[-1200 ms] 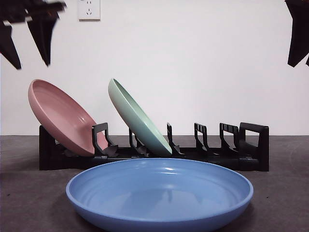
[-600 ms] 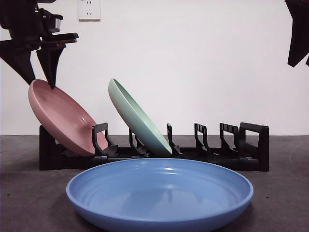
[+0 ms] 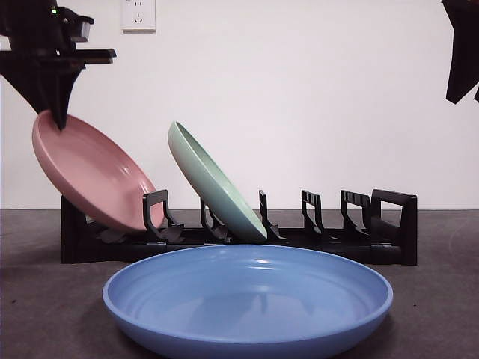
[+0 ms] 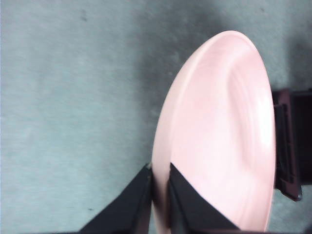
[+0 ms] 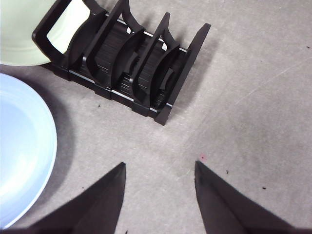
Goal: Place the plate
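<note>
Your left gripper [image 4: 160, 187] pinches the pink plate [image 3: 90, 173]'s upper rim at the rack [image 3: 389, 224]'s end slot, so guide it squarely, clear of the green plate [image 3: 213, 183], while the right gripper [image 5: 158, 183] waits wide.

Left gripper [image 4: 160, 181] clamped on the pink plate's [image 3: 90, 172] rim — right gripper [image 5: 160, 168] parted, waiting high.

Front low, level, close; wrists look down; all share black rack [image 3: 239, 232].
</note>
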